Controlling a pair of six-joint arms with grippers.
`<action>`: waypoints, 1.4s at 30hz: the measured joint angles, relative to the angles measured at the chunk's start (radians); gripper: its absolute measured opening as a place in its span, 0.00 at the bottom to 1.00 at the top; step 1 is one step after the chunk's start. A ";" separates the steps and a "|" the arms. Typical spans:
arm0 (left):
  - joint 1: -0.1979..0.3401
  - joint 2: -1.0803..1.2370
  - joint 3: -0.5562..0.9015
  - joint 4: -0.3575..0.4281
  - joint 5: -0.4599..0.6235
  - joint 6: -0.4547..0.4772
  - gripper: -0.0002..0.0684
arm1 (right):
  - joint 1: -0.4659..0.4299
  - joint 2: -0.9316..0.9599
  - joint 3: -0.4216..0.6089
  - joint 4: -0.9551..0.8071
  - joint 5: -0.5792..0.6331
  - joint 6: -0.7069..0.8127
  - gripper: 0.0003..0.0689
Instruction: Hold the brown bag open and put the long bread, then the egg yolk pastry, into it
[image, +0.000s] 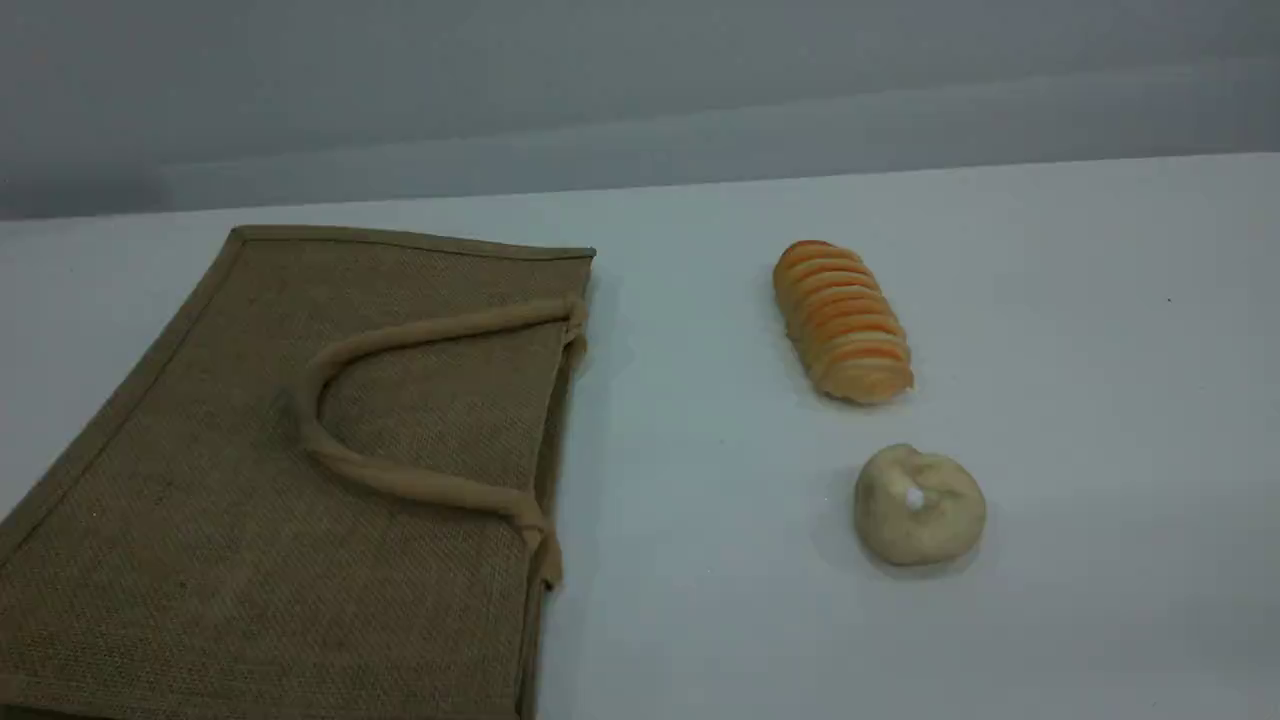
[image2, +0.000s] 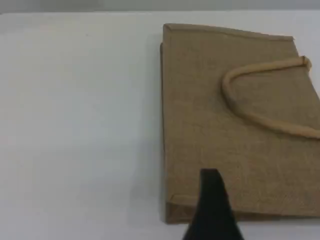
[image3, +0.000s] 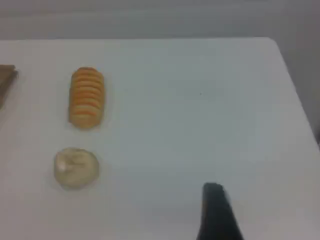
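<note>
The brown bag (image: 200, 520) lies flat at the table's left, mouth facing right, its top loop handle (image: 312, 405) resting on the upper panel. To its right lies the long bread (image: 843, 322), orange-striped, with the round pale egg yolk pastry (image: 918, 505) nearer the front. Neither arm shows in the scene view. The left gripper's dark fingertip (image2: 212, 182) hovers over the near edge of the brown bag (image2: 200, 110), touching nothing. Apart from both foods, the right gripper's fingertip (image3: 214, 195) hangs over bare table, right of the long bread (image3: 86, 97) and the egg yolk pastry (image3: 75, 167).
The white table (image: 1100, 400) ends at a grey wall behind. In the right wrist view the table's right edge (image3: 295, 95) runs close by. Bare tabletop lies between the bag's mouth and the two foods.
</note>
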 joint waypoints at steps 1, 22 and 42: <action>0.000 0.000 0.000 0.000 0.000 0.000 0.66 | 0.000 0.000 0.000 0.000 0.000 0.000 0.56; 0.000 0.000 0.000 0.000 0.000 -0.001 0.66 | 0.000 0.000 0.000 0.006 0.000 0.000 0.56; 0.000 0.310 -0.110 0.016 -0.191 0.003 0.66 | 0.002 0.168 -0.029 0.142 -0.165 -0.071 0.56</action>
